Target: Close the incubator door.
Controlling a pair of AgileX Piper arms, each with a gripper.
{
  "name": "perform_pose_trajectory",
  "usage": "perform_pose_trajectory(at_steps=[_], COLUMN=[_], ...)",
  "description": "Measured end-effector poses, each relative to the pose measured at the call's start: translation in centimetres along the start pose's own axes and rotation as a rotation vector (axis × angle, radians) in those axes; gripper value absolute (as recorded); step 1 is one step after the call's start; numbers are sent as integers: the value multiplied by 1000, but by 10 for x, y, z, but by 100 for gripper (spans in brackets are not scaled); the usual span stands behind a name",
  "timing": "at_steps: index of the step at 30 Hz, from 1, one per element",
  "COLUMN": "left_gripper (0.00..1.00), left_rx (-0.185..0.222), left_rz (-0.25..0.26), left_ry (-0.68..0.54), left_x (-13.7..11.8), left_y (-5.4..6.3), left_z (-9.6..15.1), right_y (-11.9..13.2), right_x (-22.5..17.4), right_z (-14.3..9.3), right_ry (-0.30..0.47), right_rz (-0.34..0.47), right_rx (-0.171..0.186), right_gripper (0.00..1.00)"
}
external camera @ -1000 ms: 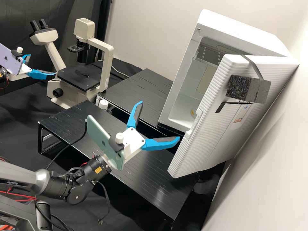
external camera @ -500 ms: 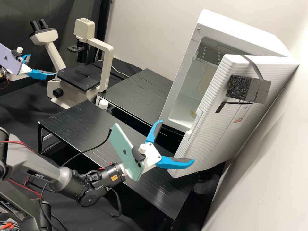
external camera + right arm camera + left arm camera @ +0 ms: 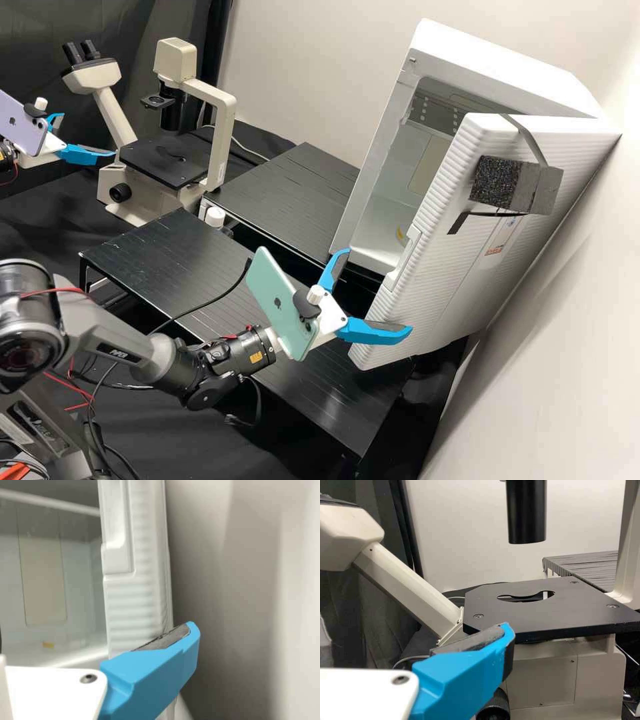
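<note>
At the right side of the high view: one white, box-shaped incubator (image 3: 507,73), its pale cavity exposed. Door, white, horizontally ribbed (image 3: 443,273), standing open at an angle to the body; free edge toward the arms, with a recessed handle (image 3: 405,257). Strapped to the door's outer face, one speckled dark grey block (image 3: 510,187). Inside the cavity, one small yellow piece (image 3: 399,232).

Right gripper (image 3: 379,290), white with two bright blue fingers: spread wide, nothing between them, placed before the door's lower free corner. One finger overlaps the ribbed edge in the high view; in the right wrist view a blue finger with a dark grey pad (image 3: 172,637) lies across the same edge below the handle. Contact: cannot be told. Mounted on this gripper, one mint-green phone (image 3: 273,307).

Left gripper (image 3: 89,135), same pattern: fingers apart, nothing held, beside the microscope at the left of the high view. Mounted on it, one lilac phone (image 3: 20,127).

Furnishings: one cream microscope (image 3: 225,127) with flat black stage (image 3: 163,160), the stage also seen past a blue finger in the left wrist view; two low black slatted stands (image 3: 160,267), between microscope and incubator and in front of both.
</note>
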Motion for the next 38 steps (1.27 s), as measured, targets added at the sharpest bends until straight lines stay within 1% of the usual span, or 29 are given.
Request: perform_pose_trajectory(at_steps=[1, 3, 9, 12, 13, 14, 16, 20, 22, 23, 26, 29, 30, 32, 35, 37, 38], left_gripper=[100, 100, 100, 100, 100, 100, 100, 100, 100, 100, 100, 100, 100, 100, 100, 100, 100], left_rx=[0, 0, 0, 0, 0, 0, 0, 0, 0, 0, 0, 0, 0, 0, 0, 0, 0], left_rz=[0, 0, 0, 0, 0, 0, 0, 0, 0, 0, 0, 0, 0, 0, 0, 0, 0], left_ry=[0, 0, 0, 0, 0, 0, 0, 0, 0, 0, 0, 0, 0, 0, 0, 0, 0], left_x=[0, 0, 0, 0, 0, 0, 0, 0, 0, 0, 0, 0, 0, 0, 0, 0, 0], left_y=[0, 0, 0, 0, 0, 0, 0, 0, 0, 0, 0, 0, 0, 0, 0, 0, 0], left_z=[0, 0, 0, 0, 0, 0, 0, 0, 0, 0, 0, 0, 0, 0, 0, 0, 0], right_y=[-1, -1, -3, -9, -14, -17, -28, -42, -48, -53, -60, -63, -64, -67, -70, -73, -75], right_x=[0, 0, -5, -8, -9, -10, -10, -7, -5, -4, -3, -3, -2, -4, -8, -11, -13], right_z=[-1, -2, -18, -27, -32, -35, -48, -70, -80, -84, -87, -86, -85, -82, -77, -74, -72], right_ry=[1, 0, 47, 74, 92, 103, 145, 234, 279, 293, 302, 285, 275, 258, 276, 273, 267], right_rz=[0, 4, -4, -38, -63, -77, -131, -184, -201, -212, -235, -243, -236, -210, -188, -212, -225], right_rx=[-3, 3, 34, 52, 65, 65, 68, 46, 43, 34, 16, 18, 23, 53, 85, 120, 129], right_gripper=[100, 100, 100, 100, 100, 100, 100, 100, 100, 100, 100, 100, 100, 100, 100, 100, 100])
